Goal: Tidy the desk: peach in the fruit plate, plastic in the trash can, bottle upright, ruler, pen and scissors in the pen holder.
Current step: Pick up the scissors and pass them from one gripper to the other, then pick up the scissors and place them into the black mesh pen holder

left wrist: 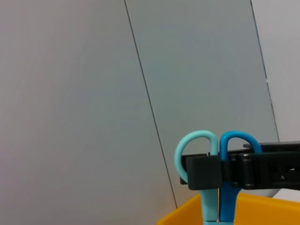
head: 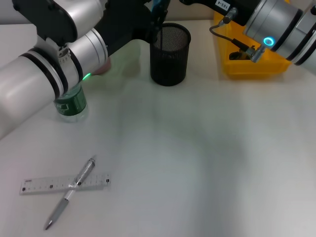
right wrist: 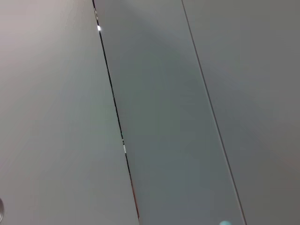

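Scissors [left wrist: 218, 159] show clearly only in the left wrist view: two rounded plastic loops, one pale turquoise and one deeper blue, with the right gripper [left wrist: 220, 171] closing on the handles just below the loops, its black blocky fingers [left wrist: 202, 171] reaching across them. Behind them in that view are flat grey wall panels and a corner of the yellow bin [left wrist: 187, 213]. From the head view the same scissors are only a sliver of blue [head: 158, 10] at the far edge, above the pen holder [head: 170, 54], a round cup of black wire mesh standing on the pale, smooth worktop [head: 197, 158].

Only the head view shows the rest. A clear plastic bottle [head: 70, 104] with a green label stands upright at the left, partly hidden by the left arm. Near the front left a transparent ruler [head: 44, 185] lies flat, with a slim silver pen [head: 70, 192] lying slantwise across it. The yellow bin sits far right, under the right arm.

The right wrist view shows only grey panels, not the right gripper itself.
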Controlling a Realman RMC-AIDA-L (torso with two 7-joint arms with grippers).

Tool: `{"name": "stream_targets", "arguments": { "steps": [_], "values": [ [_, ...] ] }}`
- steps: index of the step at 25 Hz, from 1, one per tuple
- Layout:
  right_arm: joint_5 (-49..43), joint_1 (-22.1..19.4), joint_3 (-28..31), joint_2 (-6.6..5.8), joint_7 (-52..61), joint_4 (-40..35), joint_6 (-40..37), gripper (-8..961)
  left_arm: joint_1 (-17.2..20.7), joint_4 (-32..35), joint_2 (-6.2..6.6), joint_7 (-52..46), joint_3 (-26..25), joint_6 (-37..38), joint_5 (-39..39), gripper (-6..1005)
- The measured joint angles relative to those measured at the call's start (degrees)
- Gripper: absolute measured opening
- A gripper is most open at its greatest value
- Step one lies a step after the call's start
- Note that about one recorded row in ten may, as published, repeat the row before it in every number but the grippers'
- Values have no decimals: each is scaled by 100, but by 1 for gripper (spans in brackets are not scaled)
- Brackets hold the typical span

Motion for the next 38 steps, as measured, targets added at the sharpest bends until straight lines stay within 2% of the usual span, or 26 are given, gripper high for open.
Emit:
{"name": "stream_targets", "arguments": {
  "steps": [1, 9, 30, 38],
  "values": [
    [0, 0, 0, 0, -3, 1, 0, 193, -7, 45, 1, 4, 127, -204, 20, 345],
    [75, -25, 1, 0, -143, 3, -27, 121, -31, 84, 9, 4, 202, -267, 36, 352],
    [77, -103, -37, 0, -324, -8, -57, 92, -56, 103, 18, 66, 306, -250, 112, 372],
    [74, -231, 3, 0, -448, -98, -63, 88, -7, 197, 17, 227, 331, -285, 92, 674]
  ]
}}
